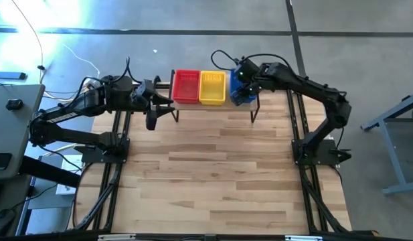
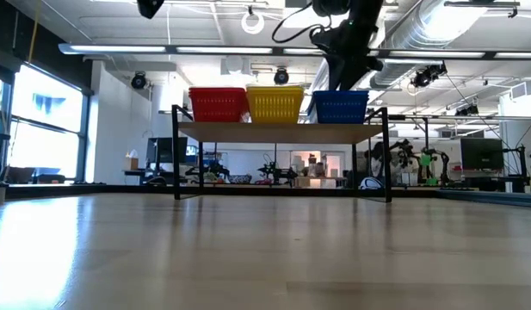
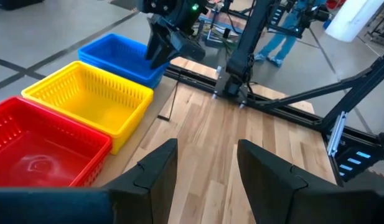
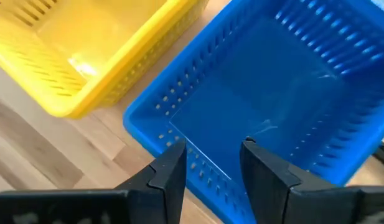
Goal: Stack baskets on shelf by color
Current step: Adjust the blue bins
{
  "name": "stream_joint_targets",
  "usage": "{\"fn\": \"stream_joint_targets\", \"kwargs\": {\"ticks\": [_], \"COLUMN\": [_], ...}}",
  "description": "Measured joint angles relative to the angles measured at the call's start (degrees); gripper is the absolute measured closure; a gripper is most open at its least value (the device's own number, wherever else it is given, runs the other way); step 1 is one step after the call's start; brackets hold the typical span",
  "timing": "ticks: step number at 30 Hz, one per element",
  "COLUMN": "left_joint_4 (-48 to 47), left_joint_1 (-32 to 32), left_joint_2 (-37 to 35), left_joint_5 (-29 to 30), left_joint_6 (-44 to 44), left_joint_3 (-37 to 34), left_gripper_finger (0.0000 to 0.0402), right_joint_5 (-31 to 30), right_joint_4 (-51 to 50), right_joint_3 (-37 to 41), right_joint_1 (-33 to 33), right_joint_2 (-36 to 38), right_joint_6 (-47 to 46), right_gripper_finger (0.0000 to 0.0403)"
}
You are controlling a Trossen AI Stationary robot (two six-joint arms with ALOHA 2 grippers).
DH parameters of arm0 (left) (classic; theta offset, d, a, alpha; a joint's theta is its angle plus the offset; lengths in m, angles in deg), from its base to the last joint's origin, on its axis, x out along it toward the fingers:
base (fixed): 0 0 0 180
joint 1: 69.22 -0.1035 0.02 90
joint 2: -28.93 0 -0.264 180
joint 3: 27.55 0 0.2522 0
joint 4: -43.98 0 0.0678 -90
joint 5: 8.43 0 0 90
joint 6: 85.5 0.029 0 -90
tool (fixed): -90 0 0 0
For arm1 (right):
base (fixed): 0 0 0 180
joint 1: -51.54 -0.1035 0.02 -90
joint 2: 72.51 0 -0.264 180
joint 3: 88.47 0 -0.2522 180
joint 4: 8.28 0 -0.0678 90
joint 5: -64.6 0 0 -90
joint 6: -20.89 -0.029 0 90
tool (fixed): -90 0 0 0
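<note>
Shelf (image 2: 282, 132) at far edge of bench (image 1: 219, 174), carrying red basket (image 1: 186, 86), yellow basket (image 1: 212, 88), blue basket (image 1: 241, 94) side by side, left to right. Right gripper (image 4: 212, 163) just above blue basket, jaws open, empty. Left gripper (image 3: 205, 163) left of shelf, jaws open, empty.

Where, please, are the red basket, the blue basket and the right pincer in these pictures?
red basket (image 1: 186, 86): high view, on its inner floor.
blue basket (image 4: 254, 93): right wrist view, on its inner floor.
right pincer (image 4: 211, 163): right wrist view, midway between its open fingertips, over the blue basket's near wall.
</note>
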Motion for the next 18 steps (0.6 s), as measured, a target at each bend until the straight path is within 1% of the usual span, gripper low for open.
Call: {"fn": "stream_joint_targets", "kwargs": {"ticks": [3,18], "left_joint_4": [-0.1,-0.2], "left_joint_1": [0.0,0.0], "left_joint_2": [0.0,0.0], "left_joint_5": [0.0,0.0], "left_joint_6": [0.0,0.2], "left_joint_3": [0.0,0.0], "left_gripper_finger": [0.0243,0.0243], "right_joint_5": [1.3,2.1], "right_joint_4": [-0.7,-1.9], "right_joint_3": [0.0,0.0], "right_joint_1": [0.0,-2.1], "right_joint_2": [-0.6,-0.7], "right_joint_6": [-0.1,-1.6], "right_gripper_finger": [0.0268,0.0268]}}
